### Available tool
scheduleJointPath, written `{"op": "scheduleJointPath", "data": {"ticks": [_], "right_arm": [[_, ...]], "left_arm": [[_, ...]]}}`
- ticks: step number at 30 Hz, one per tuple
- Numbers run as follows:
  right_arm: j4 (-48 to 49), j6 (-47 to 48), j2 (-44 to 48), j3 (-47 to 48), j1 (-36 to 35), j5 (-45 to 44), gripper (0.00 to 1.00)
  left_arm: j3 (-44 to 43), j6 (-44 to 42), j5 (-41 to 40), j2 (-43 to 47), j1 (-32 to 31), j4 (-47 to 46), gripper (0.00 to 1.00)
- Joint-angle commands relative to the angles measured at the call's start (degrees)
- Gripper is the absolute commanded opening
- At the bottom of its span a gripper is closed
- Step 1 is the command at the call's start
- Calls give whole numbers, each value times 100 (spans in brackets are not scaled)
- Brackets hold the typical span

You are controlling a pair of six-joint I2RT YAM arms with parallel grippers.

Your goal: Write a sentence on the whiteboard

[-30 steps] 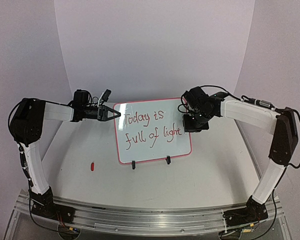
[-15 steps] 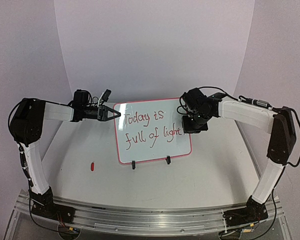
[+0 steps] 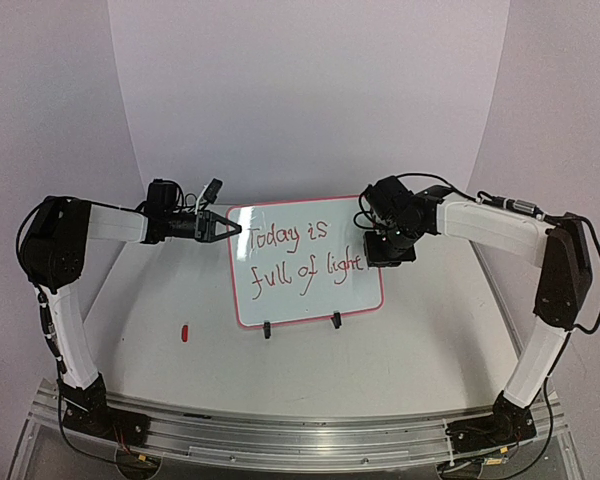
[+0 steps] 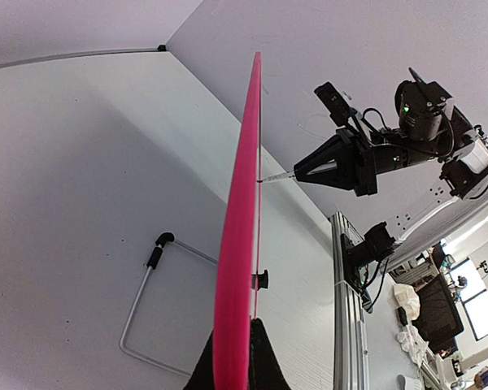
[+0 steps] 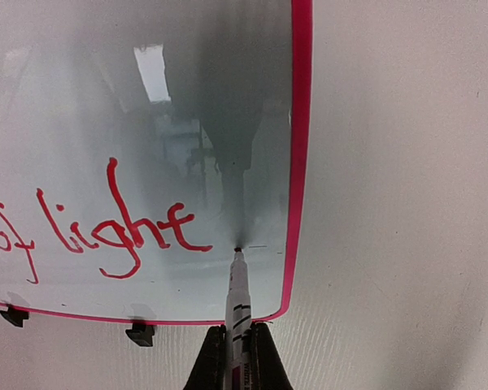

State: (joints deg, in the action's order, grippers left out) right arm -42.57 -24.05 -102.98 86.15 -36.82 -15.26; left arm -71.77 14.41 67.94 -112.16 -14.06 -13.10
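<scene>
I am holding the marker [image 5: 237,296] clamped between the fingers of my right claw [image 5: 237,357], its long axis running straight up the middle of the right wrist view and pointing into the face of the whiteboard [image 3: 315,305]. The board is standing at the centre of the top view on its two black clip feet [image 3: 301,325], long side running left to right. My left claw [image 3: 230,228] is pinching its upper left edge to steady it.

The sentence [image 3: 298,255] is sitting in two red lines on the board. My marker tip is resting just right of the last "t" of "light", close to the red frame at the lower right of the board. It seems to be touching the surface, though I cannot be sure of contact from here. My right arm is the one nearer this end of the line, so any finishing stroke or lift-off is falling to it.

Against a second ago, my right wrist is sitting slightly lower in the top view. Against half a second ago I am seeing no difference. The left arm and board are unchanged.
</scene>
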Motion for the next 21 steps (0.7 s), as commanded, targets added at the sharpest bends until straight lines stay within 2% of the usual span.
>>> {"op": "scheduleJointPath", "data": {"ticks": [1,13,21], "right_arm": [[-47,52,127,190,15,64,0],[-264,272,1515,-397,16,221,0],[-166,151,1767,-659,15,-84,0]], "left_arm": [[75,-727,-856,-132,-92,92,0],[85,-689,-902,-126,-89,52,0],[28,-668,-897,-140,-93,60,3]]}}
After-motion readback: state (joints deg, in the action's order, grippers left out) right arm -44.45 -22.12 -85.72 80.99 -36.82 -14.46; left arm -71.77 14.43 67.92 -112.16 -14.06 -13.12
